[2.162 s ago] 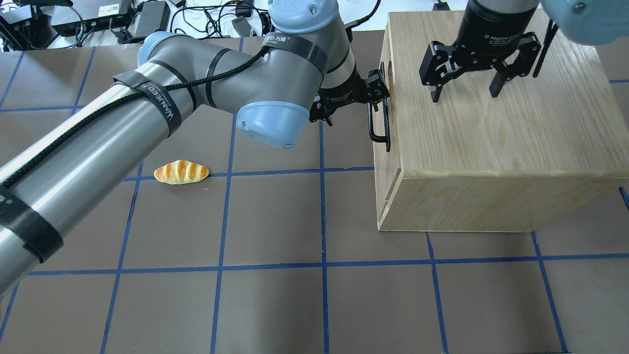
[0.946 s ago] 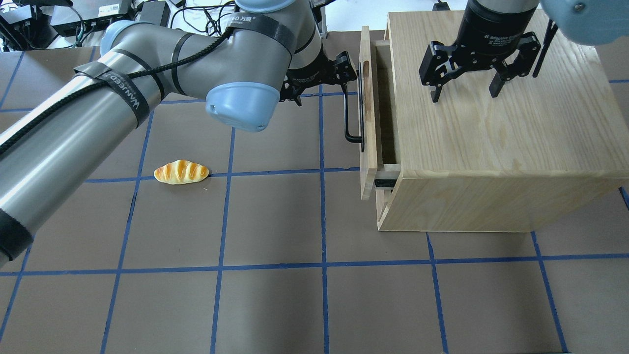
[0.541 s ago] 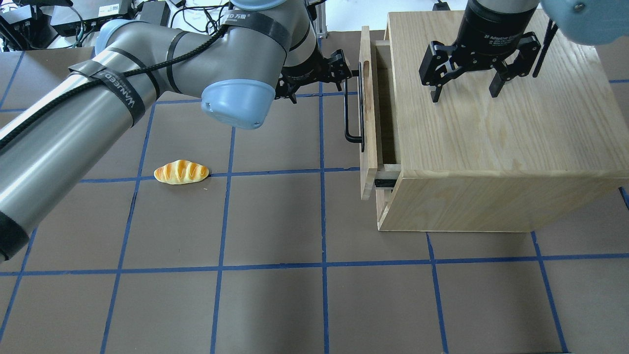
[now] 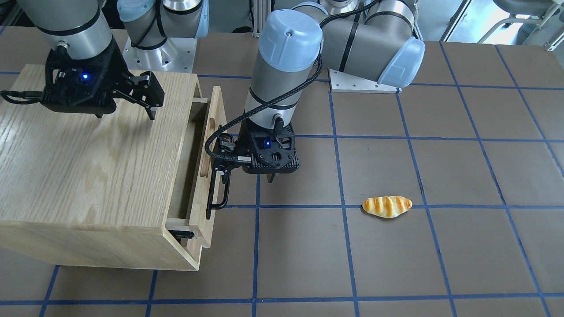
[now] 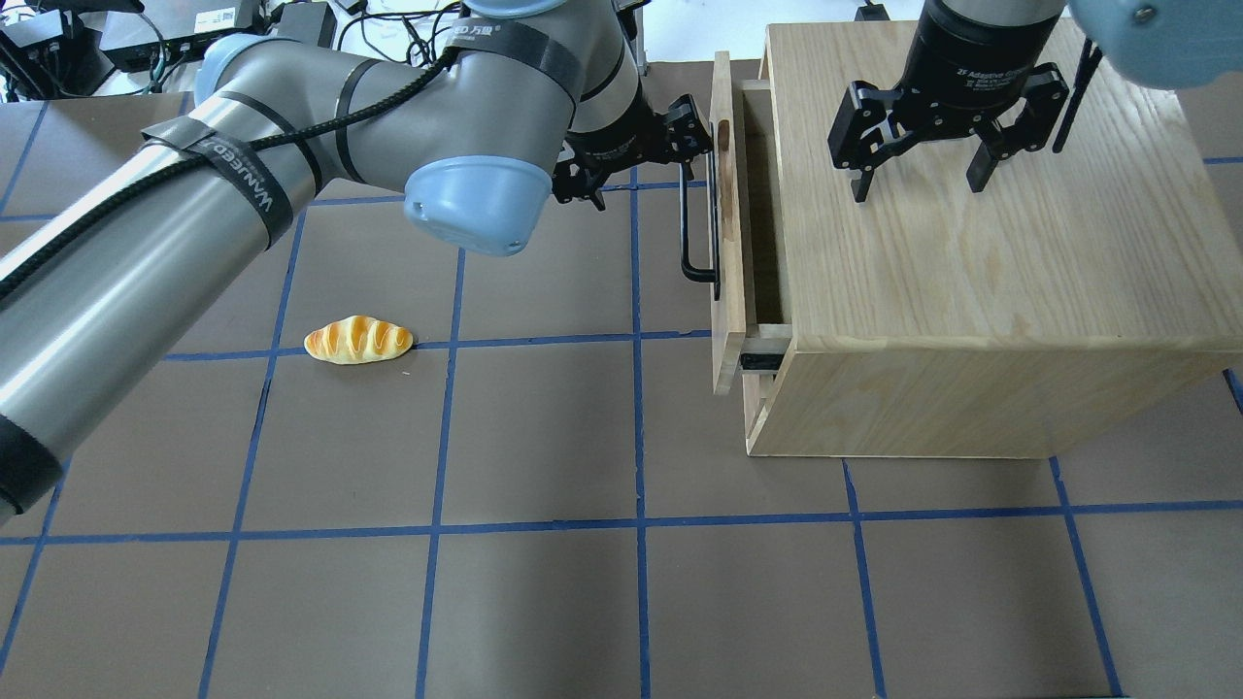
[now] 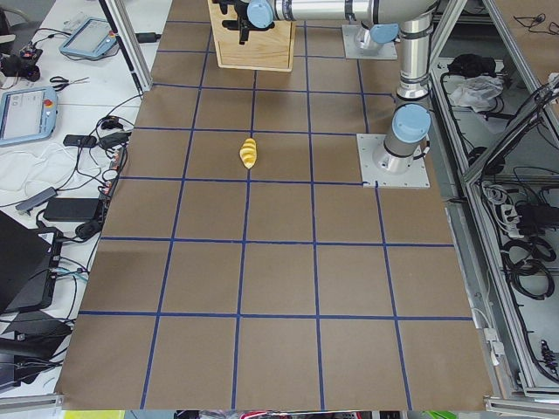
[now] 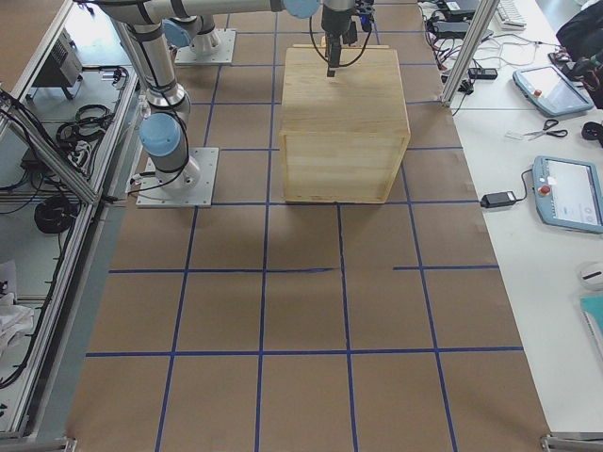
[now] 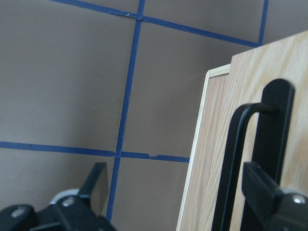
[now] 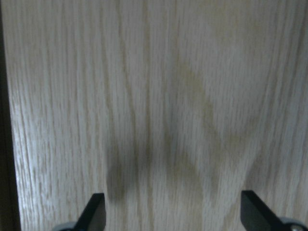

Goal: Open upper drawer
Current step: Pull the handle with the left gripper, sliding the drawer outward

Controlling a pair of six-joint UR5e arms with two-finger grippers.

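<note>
The upper drawer [image 5: 726, 223] of the oak cabinet [image 5: 971, 272] stands pulled out a short way, its inside showing as a narrow gap. Its black bar handle [image 5: 687, 228] faces my left arm. My left gripper [image 5: 688, 146] is open at the far end of the handle. In the left wrist view the handle [image 8: 231, 163] lies between the spread fingers, close beside the right-hand finger [image 8: 269, 192]. My right gripper [image 5: 918, 180] is open and empty, just above the cabinet top, also seen in the right wrist view [image 9: 173, 216].
A toy bread roll [image 5: 358, 340] lies on the brown mat with blue grid lines, well to the left of the cabinet. Cables and boxes lie beyond the table's far edge [image 5: 194, 39].
2.2 s ago the drawer was shut with my left gripper at its handle; it has since slid out to the left. Over the last second the drawer stays put and my left gripper shifts only slightly.
</note>
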